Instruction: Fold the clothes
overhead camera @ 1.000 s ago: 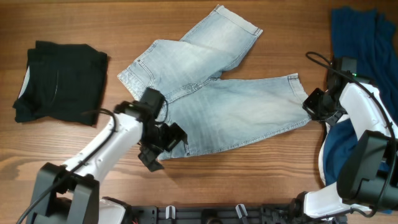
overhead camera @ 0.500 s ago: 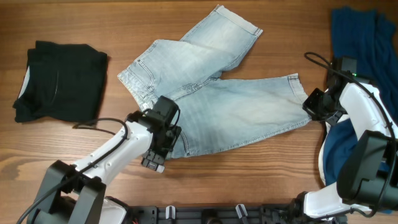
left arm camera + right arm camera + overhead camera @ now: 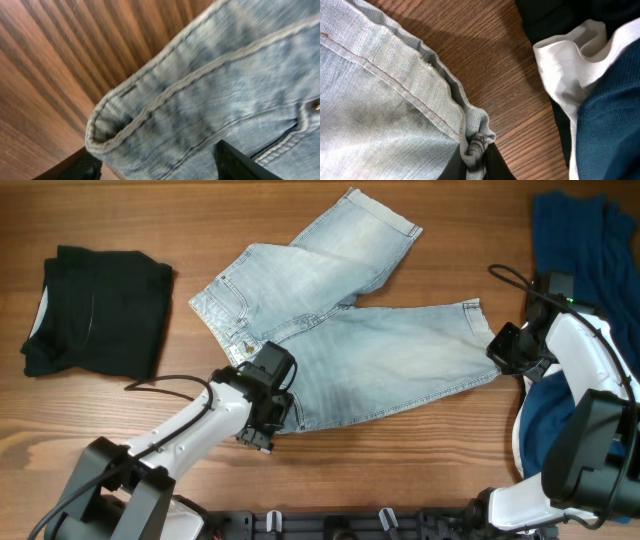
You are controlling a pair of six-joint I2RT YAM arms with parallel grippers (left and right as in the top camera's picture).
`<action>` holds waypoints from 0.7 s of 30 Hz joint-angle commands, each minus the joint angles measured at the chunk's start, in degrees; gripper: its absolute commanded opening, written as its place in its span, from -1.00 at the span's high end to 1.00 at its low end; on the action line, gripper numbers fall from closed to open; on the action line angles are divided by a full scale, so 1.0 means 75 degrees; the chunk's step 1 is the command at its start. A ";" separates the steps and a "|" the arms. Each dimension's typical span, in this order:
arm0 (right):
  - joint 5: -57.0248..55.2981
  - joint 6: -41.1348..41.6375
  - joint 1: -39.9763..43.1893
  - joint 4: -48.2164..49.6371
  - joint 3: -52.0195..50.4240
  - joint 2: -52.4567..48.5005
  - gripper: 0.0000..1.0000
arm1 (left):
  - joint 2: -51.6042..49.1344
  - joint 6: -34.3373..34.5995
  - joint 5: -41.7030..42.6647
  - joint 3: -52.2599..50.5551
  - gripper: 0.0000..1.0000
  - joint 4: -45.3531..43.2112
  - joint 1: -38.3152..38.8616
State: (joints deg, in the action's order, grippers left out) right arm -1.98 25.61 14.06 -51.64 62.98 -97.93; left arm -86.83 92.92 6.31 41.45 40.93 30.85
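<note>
Pale light-blue denim shorts (image 3: 340, 345) lie spread on the wooden table, one leg reaching up to the back, the other to the right. My left gripper (image 3: 268, 420) is open over the waistband corner (image 3: 165, 115) at the shorts' front left, a finger on each side of it. My right gripper (image 3: 503, 350) is shut on the hem corner of the right leg (image 3: 477, 142), bunched between its fingers. A folded black garment (image 3: 95, 310) lies at the far left. A deep-blue garment (image 3: 585, 250) lies at the far right.
White fabric (image 3: 570, 55) and more deep-blue cloth (image 3: 610, 120) lie close to the right of my right gripper. A black rail (image 3: 330, 525) runs along the table's front edge.
My left arm has come down at the shorts' waistband corner. The right arm has not moved.
</note>
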 commanded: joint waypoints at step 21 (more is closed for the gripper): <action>0.0653 -0.0548 0.0697 -0.0434 -0.0055 0.0997 0.92 | 0.3448 -0.3037 0.0178 0.0248 0.92 0.2232 -0.0699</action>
State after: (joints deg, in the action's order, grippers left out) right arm 1.52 24.49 16.03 -54.61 62.87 -96.38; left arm -70.94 77.45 8.29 42.37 54.30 26.20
